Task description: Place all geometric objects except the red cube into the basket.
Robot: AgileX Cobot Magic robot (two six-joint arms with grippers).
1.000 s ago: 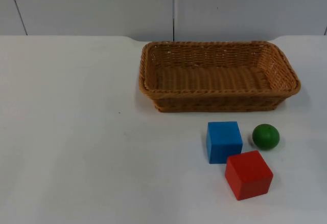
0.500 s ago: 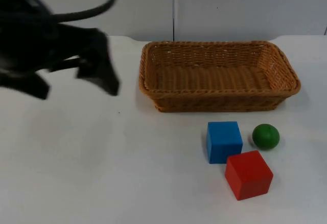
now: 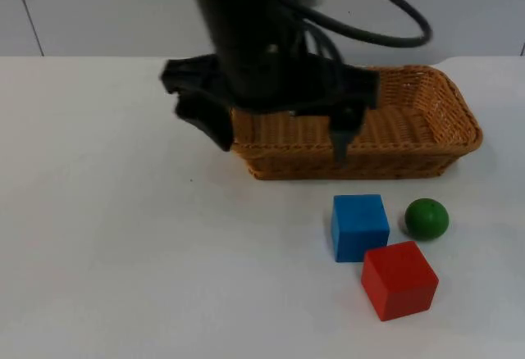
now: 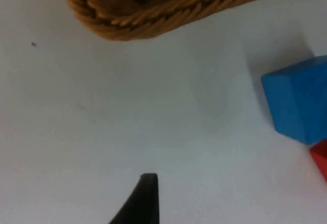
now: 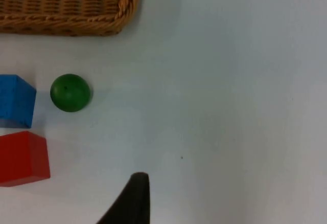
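Note:
A woven basket stands at the back of the table, right of centre. In front of it lie a blue cube, a green ball and a red cube, close together. My left gripper hangs open above the basket's front left part, its fingers spread wide and holding nothing. The left wrist view looks past one fingertip at the basket's corner, the blue cube and an edge of the red cube. The right wrist view takes in the green ball, blue cube and red cube.
The left arm's dark body covers the basket's left half in the top view. White table lies open to the left and front of the cubes. A grey partition wall closes the back.
The left arm has swept in from the left edge to above the basket. One second ago no arm was in the top view. The three objects have not moved.

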